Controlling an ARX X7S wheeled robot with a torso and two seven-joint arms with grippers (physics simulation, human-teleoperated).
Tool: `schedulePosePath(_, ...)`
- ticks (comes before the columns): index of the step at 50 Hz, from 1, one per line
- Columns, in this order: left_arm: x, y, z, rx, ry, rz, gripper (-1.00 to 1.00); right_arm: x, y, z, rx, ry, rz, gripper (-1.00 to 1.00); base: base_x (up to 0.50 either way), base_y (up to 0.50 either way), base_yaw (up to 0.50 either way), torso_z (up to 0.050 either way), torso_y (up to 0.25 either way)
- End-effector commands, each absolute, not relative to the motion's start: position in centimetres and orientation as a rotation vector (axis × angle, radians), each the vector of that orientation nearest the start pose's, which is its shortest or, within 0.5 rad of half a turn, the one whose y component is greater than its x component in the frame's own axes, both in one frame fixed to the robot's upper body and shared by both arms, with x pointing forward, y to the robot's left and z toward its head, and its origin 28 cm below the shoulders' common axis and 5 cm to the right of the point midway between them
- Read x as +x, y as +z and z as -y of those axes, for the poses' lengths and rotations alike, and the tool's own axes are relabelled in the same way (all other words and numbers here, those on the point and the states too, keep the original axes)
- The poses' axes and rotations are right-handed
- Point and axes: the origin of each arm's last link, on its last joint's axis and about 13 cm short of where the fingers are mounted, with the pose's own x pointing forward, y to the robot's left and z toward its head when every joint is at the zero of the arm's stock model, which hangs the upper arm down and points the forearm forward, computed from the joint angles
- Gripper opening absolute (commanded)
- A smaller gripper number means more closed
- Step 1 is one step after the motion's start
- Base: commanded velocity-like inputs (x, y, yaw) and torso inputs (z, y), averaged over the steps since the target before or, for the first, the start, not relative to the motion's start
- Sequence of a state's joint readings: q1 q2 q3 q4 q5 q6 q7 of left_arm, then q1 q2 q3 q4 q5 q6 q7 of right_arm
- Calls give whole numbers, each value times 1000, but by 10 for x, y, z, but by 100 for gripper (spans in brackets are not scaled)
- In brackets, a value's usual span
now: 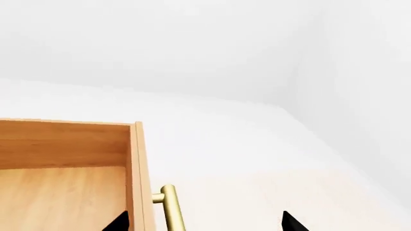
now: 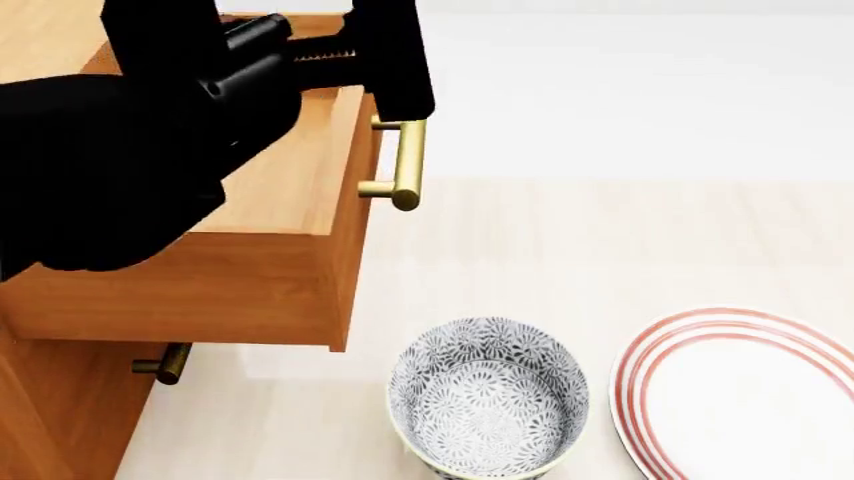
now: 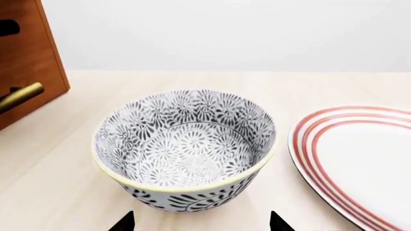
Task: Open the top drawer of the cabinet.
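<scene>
left arm: black, reaching forward at the head view's upper left | left gripper point(image 2: 350, 70): fingers spread, one fingertip point(image 1: 117, 222) and its partner wide apart in the left wrist view, clamping nothing | right arm: outside the head view | right gripper point(image 3: 200, 222): fingertips parted, holding nothing

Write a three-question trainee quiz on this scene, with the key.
1. True or false: the top drawer is pulled out from the cabinet.
2. What straddles the drawer's brass handle? A) left gripper B) right gripper C) nothing
3. Fill in: beside the patterned bowl lies a red-ringed ____.

Key: 1 true; 2 A; 3 plate.
</scene>
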State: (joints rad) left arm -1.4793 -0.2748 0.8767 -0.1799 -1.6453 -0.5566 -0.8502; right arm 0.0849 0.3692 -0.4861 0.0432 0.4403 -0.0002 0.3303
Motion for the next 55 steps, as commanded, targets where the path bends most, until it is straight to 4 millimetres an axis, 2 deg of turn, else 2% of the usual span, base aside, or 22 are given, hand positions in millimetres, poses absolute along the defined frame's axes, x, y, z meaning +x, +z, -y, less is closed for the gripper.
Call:
schedulePosePath(1, 282, 307, -109, -68, -411, 2, 100, 207, 3, 95, 27, 104, -139, 100, 0, 0, 0, 0, 0)
schedulePosePath(6, 264, 295, -108, 119, -374, 204, 100, 206, 3, 95, 28, 106, -143, 100, 0, 0, 0, 0, 0)
schedulePosePath(10, 251, 290, -107, 204, -354, 312, 100, 206, 2, 95, 28, 107, -143, 100, 0, 0, 0, 0, 0)
schedulePosePath(24, 231, 259, -110, 318, -228, 557, 100, 206, 1, 95, 27, 110, -147, 100, 0, 0, 0, 0, 0)
schedulePosePath(30, 223, 241, -112, 330, -221, 580, 100, 206, 1, 95, 26, 111, -148, 100, 0, 0, 0, 0, 0)
schedulePosePath(37, 211, 217, -115, 360, -184, 708, 100, 206, 2, 95, 24, 113, -149, 100, 0, 0, 0, 0, 0)
schedulePosePath(44, 210, 193, -119, 370, -180, 691, 100, 206, 2, 94, 23, 114, -147, 100, 0, 0, 0, 0, 0)
schedulePosePath(55, 206, 173, -131, 420, -106, 782, 100, 205, 3, 94, 25, 112, -144, 100, 0, 0, 0, 0, 0)
